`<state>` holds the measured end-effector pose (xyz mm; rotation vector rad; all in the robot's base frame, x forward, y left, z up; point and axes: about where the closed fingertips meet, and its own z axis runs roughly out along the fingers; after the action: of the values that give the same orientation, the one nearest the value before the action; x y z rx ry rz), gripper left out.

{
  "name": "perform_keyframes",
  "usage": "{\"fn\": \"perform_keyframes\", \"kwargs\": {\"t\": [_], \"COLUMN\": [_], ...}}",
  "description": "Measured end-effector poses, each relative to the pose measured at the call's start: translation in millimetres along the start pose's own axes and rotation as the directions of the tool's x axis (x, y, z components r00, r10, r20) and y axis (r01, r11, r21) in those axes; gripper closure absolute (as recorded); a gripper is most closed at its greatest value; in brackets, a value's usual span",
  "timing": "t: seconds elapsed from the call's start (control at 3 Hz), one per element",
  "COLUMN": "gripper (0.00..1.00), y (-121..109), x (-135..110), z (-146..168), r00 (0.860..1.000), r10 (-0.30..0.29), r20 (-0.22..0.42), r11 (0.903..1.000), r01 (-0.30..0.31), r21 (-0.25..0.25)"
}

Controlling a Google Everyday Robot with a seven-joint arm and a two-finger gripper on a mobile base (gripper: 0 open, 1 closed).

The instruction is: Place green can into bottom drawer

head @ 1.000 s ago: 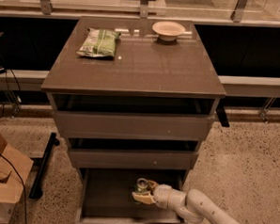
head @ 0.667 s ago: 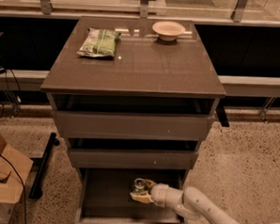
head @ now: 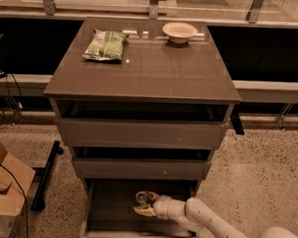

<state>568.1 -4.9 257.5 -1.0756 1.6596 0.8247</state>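
Observation:
The bottom drawer (head: pixel 109 211) is pulled out, a wide shallow tray under the two taller drawers. My gripper (head: pixel 144 204) reaches in from the lower right on a white arm (head: pixel 203 221) and sits inside the drawer, near its middle. It is opening around the green can (head: pixel 142 196), a small dark can whose silver top faces up and left. The can's body is mostly hidden by the pale fingers (head: pixel 145 210) and the dim drawer. I cannot tell whether the can touches the drawer floor.
A flat green snack bag (head: pixel 106 44) and a white bowl (head: pixel 179 31) lie on the cabinet top (head: pixel 151 76). The top drawer (head: pixel 138 133) and middle drawer (head: pixel 141 168) stand slightly open. A cardboard box (head: pixel 2 193) and a black bar (head: pixel 46 175) are on the floor at left.
My gripper with the can has moved a little to the left inside the bottom drawer. Nothing else has moved.

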Motion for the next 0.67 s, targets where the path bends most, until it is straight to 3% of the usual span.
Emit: {"fn": "perform_keyframes", "kwargs": {"t": [0.33, 0.67], "gripper": [0.57, 0.34], "y": [-7.4, -5.6], "x": [22.5, 21.1], "z": [18.4, 19.0], "r00": [1.0, 1.0], "r10": [-0.006, -0.004], "r20": [-0.023, -0.021], "r11": [0.9989, 0.9991], "r01": [0.007, 0.005], "r21": [0.046, 0.041]}}
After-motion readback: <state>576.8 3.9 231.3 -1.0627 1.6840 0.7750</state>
